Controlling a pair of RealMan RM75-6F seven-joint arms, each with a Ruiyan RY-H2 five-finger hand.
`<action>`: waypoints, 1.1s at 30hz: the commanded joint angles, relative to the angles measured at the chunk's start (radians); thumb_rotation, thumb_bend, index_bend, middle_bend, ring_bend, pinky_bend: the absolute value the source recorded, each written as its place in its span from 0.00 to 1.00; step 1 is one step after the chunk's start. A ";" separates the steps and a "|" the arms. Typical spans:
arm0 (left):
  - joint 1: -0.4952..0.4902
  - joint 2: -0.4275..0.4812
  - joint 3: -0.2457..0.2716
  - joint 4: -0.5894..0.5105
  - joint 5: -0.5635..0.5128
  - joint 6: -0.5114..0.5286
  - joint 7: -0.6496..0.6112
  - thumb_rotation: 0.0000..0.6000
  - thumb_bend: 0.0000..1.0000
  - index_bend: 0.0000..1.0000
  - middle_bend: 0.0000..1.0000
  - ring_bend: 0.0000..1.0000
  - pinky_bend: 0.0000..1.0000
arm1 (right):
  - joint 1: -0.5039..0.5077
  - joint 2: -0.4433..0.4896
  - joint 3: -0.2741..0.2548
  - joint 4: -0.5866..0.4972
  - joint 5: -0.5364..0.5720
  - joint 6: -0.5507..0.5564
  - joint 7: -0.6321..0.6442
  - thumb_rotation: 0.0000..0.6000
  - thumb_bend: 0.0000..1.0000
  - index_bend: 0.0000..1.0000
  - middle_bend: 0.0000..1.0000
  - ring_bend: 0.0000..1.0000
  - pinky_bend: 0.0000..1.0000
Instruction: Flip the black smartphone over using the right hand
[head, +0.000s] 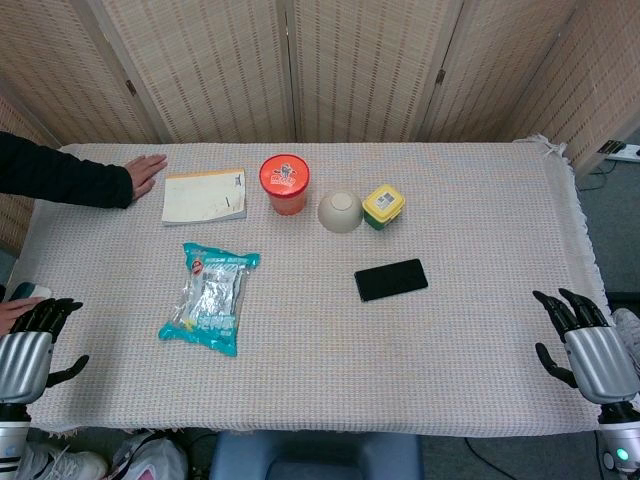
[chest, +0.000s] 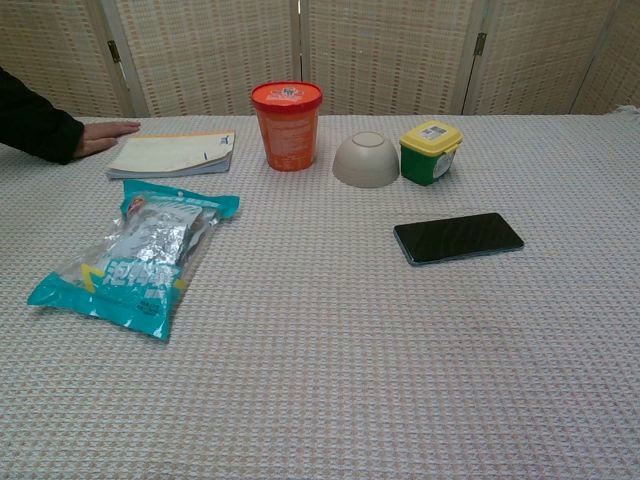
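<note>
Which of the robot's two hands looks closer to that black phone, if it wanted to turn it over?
The right hand. The black smartphone lies right of the table's middle, with bare cloth between them. The left hand sits at the left edge, to the left of the snack packet.

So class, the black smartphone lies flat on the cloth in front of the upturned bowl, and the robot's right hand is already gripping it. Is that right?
Not quite. The black smartphone does lie flat in front of the upturned bowl, but the right hand is not gripping it. The head view shows that hand at the table's right edge, fingers spread, well apart from the phone and holding nothing.
</note>
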 joint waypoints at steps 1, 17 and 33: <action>-0.002 0.000 -0.001 0.000 0.000 -0.001 0.000 1.00 0.20 0.23 0.22 0.16 0.25 | 0.001 -0.001 0.000 0.001 -0.002 0.000 0.002 1.00 0.33 0.13 0.23 0.12 0.16; -0.003 0.000 -0.003 -0.003 -0.005 -0.001 0.004 1.00 0.20 0.23 0.22 0.16 0.25 | 0.012 -0.002 0.005 0.006 -0.006 -0.005 0.003 1.00 0.33 0.13 0.23 0.12 0.16; 0.005 -0.005 0.003 0.005 -0.002 0.006 -0.009 1.00 0.20 0.23 0.22 0.16 0.25 | 0.152 -0.023 0.051 0.032 0.032 -0.198 0.000 1.00 0.33 0.13 0.23 0.12 0.16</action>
